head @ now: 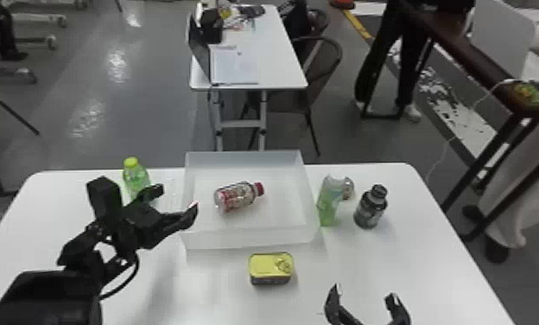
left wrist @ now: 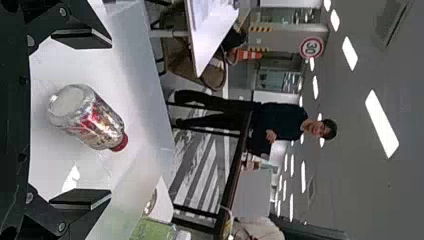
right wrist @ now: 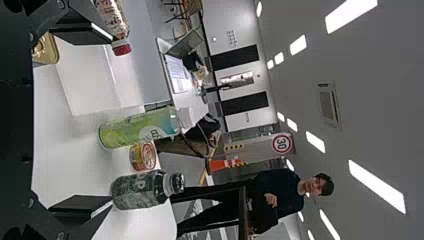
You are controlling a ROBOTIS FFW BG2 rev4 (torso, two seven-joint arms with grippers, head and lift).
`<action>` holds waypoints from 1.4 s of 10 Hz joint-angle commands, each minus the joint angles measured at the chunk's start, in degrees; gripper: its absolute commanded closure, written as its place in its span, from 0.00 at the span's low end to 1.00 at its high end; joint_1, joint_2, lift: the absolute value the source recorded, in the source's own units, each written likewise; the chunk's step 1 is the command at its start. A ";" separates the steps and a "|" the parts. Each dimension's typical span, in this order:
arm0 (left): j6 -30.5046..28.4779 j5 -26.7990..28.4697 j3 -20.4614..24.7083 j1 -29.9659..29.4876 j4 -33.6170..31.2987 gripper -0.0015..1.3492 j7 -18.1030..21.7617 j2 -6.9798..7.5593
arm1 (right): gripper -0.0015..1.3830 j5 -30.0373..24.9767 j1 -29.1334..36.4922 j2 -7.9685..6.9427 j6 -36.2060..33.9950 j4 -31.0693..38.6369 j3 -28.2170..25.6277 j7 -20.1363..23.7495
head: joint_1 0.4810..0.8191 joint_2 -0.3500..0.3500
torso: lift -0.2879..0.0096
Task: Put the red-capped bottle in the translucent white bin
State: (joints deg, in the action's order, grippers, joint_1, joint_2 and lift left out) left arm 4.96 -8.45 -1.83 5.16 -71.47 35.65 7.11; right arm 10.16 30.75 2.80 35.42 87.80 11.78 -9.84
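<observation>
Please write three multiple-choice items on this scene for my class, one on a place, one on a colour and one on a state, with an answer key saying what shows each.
1. Where is the red-capped bottle?
A. Under the translucent white bin
B. Inside the translucent white bin
C. In the left gripper

2. What colour is the flat tin's top?
A. Yellow
B. Blue
C. Red

3. How is the left gripper?
A. Shut, empty
B. Shut on the flat tin
C. Open, empty

Key:
1: B, the head view shows it within the translucent white bin's walls.
2: A, its top shows yellow in the head view.
3: C, its fingers stand wide apart, clear of the red-capped bottle.
</observation>
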 commanded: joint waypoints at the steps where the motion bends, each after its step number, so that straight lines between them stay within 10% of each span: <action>1: -1.80 -0.16 5.34 -9.21 -11.59 0.17 -1.55 -0.17 | 0.11 -0.14 0.01 -0.08 0.00 0.09 0.00 0.00 | 0.63 0.41 | 0.97; 5: 0.58 -2.45 11.41 -25.73 -27.14 0.17 -7.09 -1.31 | 0.11 -0.22 0.80 -0.08 0.00 0.88 -0.79 -0.35 | 0.63 0.58 | 0.97; 9: 9.01 -1.83 14.22 -37.68 -30.84 0.17 -12.98 -7.03 | 0.11 -1.02 3.88 -0.08 0.09 2.90 -2.02 -2.90 | 0.63 0.62 | 0.97; 14: 8.84 -0.78 13.52 -39.18 -30.57 0.17 -12.89 -6.24 | 0.11 -2.25 4.58 0.01 0.26 3.69 -2.11 -3.69 | 0.63 0.62 | 0.97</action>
State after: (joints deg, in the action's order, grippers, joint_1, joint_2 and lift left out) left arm 13.92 -9.17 11.73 -33.97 -102.05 22.76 0.81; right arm 8.14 35.29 2.81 35.71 91.37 9.67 -13.52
